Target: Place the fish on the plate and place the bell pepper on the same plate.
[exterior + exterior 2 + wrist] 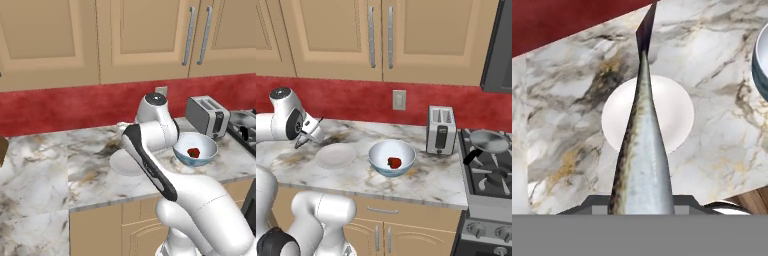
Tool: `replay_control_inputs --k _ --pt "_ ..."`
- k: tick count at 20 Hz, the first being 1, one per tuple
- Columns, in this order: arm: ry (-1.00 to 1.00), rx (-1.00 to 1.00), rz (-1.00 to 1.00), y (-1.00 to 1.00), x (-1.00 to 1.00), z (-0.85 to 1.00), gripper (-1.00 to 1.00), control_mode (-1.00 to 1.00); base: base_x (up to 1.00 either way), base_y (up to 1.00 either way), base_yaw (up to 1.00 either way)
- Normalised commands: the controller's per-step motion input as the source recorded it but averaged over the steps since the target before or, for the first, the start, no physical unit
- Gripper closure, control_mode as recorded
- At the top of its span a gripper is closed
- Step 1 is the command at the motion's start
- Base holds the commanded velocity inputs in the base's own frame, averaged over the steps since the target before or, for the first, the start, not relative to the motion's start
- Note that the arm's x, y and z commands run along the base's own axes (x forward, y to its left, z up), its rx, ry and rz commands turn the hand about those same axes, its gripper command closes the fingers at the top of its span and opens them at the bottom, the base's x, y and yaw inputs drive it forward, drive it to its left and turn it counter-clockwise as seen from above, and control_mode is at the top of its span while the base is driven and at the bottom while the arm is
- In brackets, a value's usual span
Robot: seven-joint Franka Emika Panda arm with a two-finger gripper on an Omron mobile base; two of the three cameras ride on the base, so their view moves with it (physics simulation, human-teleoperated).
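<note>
Silvery-grey and slick-looking, the slender fish (642,150) hangs pinched in the fingers (306,136) above the white plate (677,107), likely light, slippery.

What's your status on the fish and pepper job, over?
Gripper shut on the fish, above the plate. Bell pepper sits in the bowl. Nothing in the way.

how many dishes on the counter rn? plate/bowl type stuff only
2. The plate lies bare on the marble, left of the bowl, which holds the bell pepper. The frying pan is on the stove, not counted.
</note>
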Motion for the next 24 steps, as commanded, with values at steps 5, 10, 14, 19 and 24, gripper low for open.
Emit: replay_control_inputs --k 5,10,14,19,24 --pt "0.00 -0.05 0.00 0.00 0.23 -0.40 1.00 -1.00 0.00 0.00 0.00" --pt "0.00 0.00 0.00 0.02 0.22 -0.44 1.00 -1.00 0.00 0.00 0.00" --pt "0.00 0.00 0.00 0.09 0.36 -0.43 1.00 -1.00 0.00 0.00 0.00" --pt "0.00 -0.03 0.00 0.07 0.45 -0.36 1.00 -1.00 0.00 0.00 0.00" --pt "0.01 0.00 0.00 0.00 0.49 -0.36 1.00 -1.00 0.00 0.00 0.00"
